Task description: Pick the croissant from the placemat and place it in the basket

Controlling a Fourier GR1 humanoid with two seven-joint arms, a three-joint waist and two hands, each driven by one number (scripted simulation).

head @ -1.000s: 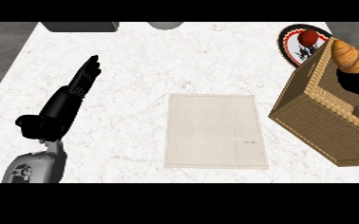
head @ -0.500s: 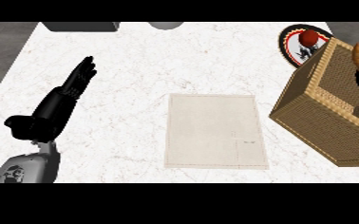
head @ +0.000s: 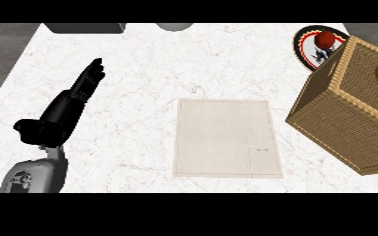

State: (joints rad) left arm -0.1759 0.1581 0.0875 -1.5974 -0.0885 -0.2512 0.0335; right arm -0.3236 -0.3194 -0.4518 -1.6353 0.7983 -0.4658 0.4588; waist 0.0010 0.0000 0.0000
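Tabletop [head: 148, 65] of white, veined stone fills our view. At its far left we see the left hand [head: 63, 112] above its grey forearm [head: 33, 175], which comes in from the lower edge. The hand rests there with its fingers [head: 92, 75] straight, close together and pointing away from us. They hold nothing and touch none of the things on the tabletop.

At the far edge, above the hand, we make out a dark grey block [head: 85, 27], and to its right a pale grey round thing [head: 175, 26]. Both are cut off by the edge of the view.

In the middle lies the cream placemat [head: 227, 137], flat and square to us, with a small mark near its lower right corner.

Just right of the placemat stands the woven basket [head: 339, 105], turned at an angle, with its right side out of view. Behind it, at the far right, a dark-rimmed plate [head: 306, 47] carries a red round thing [head: 325, 40]. We can see only part of the inside of the basket, where we saw the croissant earlier.
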